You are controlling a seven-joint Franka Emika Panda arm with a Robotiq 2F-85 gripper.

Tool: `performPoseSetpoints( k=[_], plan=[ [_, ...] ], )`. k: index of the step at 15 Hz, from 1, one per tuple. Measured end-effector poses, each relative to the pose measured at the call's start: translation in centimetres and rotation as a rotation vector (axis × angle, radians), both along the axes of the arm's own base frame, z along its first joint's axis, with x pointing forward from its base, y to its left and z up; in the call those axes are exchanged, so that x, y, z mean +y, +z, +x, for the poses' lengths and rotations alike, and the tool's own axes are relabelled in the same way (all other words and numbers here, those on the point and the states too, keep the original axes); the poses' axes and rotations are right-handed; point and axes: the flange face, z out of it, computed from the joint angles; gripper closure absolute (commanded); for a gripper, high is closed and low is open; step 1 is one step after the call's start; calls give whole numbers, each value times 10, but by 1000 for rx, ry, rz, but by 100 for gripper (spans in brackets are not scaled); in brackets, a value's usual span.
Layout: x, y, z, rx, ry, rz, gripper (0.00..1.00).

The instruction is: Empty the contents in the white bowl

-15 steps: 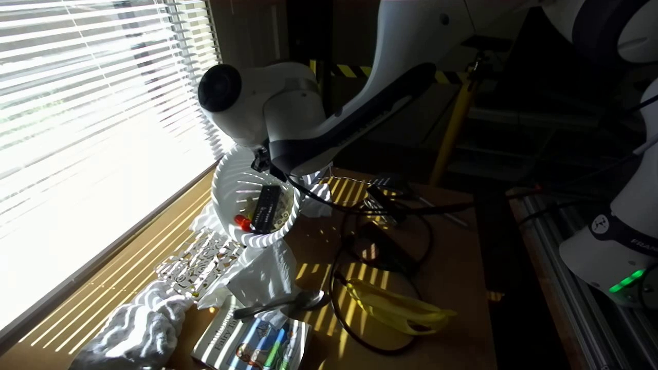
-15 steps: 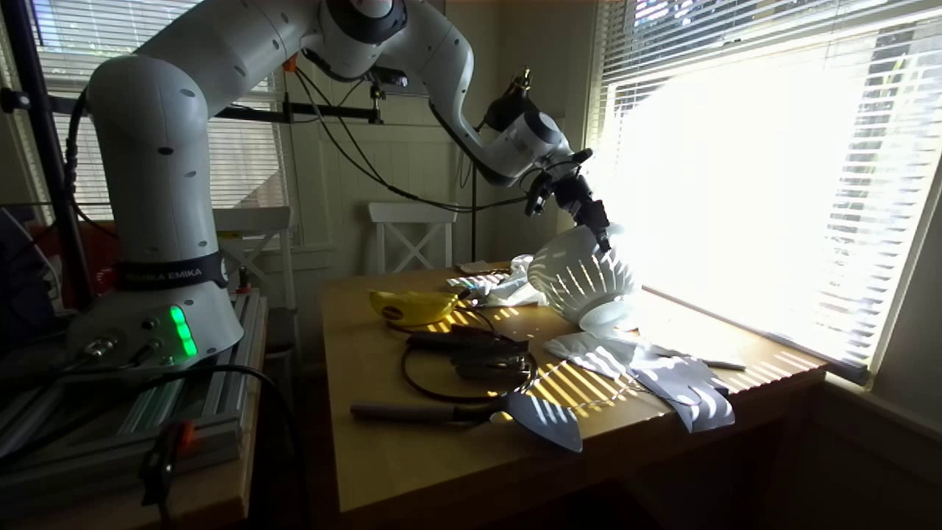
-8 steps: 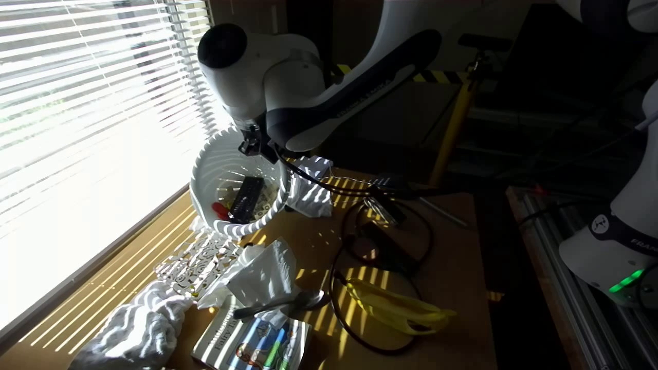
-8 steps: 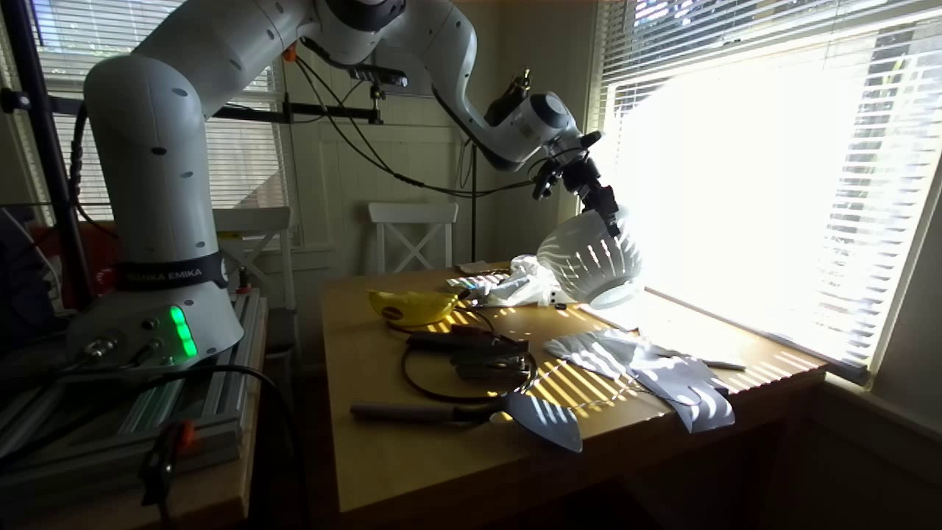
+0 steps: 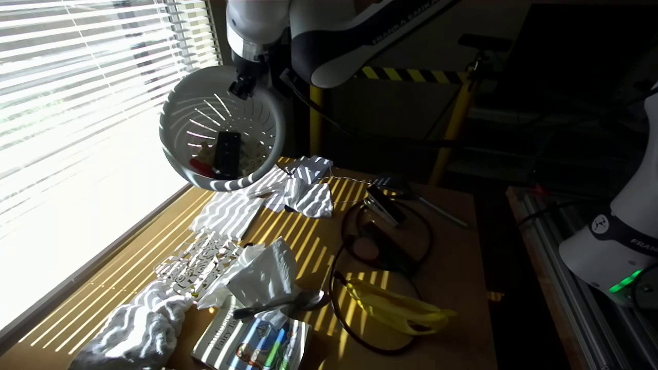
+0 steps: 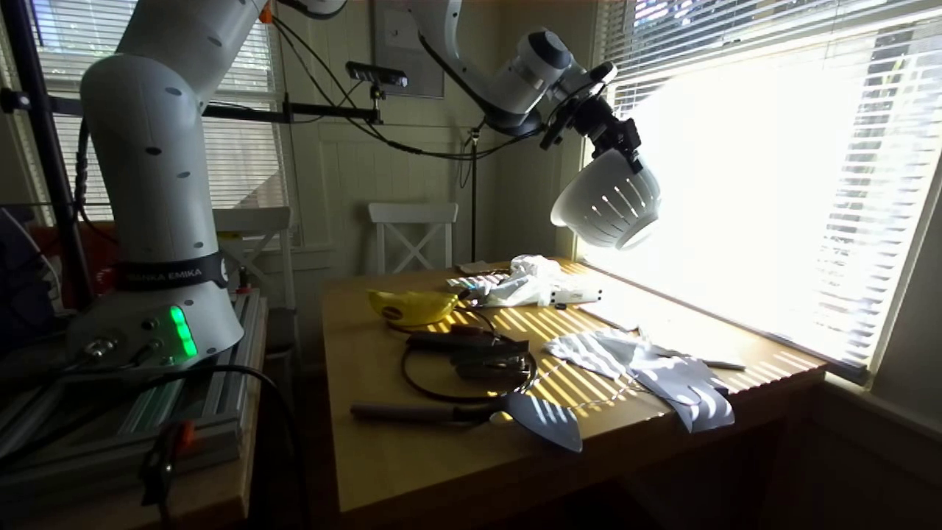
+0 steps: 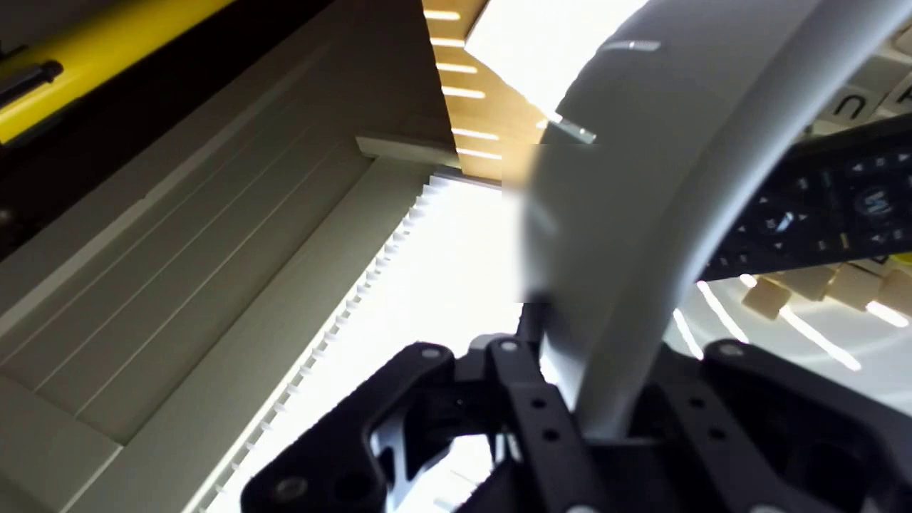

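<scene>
The white bowl (image 5: 203, 113), with slotted walls, hangs tilted above the table in both exterior views (image 6: 600, 202). Its opening faces the camera in an exterior view. Inside lie a black remote (image 5: 226, 153), a red object (image 5: 202, 167) and letter tiles (image 5: 252, 154). The wrist view shows the bowl's rim and wall (image 7: 670, 164), the remote (image 7: 826, 203), tiles (image 7: 851, 103) and beige blocks (image 7: 766, 298). My gripper (image 7: 598, 363) is shut on the bowl's rim, one finger outside and one inside. It also shows in both exterior views (image 5: 241, 87) (image 6: 631, 151).
The window blinds (image 5: 103, 128) stand close beside the bowl. On the table lie white sheets (image 5: 229, 213), a book (image 5: 252, 339), a spoon (image 5: 280, 306), a yellow banana-like item (image 5: 393, 306), black cables (image 5: 334, 298), a spatula (image 6: 544, 419) and grey-white cloth (image 6: 684, 383).
My gripper has lifted the bowl from just at the table to well above it, with the contents still inside. White sheets beneath it have come into view.
</scene>
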Motion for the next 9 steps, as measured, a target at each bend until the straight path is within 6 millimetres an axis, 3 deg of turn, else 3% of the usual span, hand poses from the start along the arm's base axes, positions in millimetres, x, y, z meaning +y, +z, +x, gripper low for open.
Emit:
performPoseSetpoints(
  k=[4,8,9],
  plan=[
    [3,10,-33,35,162,-169,97],
    [-9,8,-67,49,338,-339,97],
    [-13,5,-75,47,371,-357,88]
  ],
)
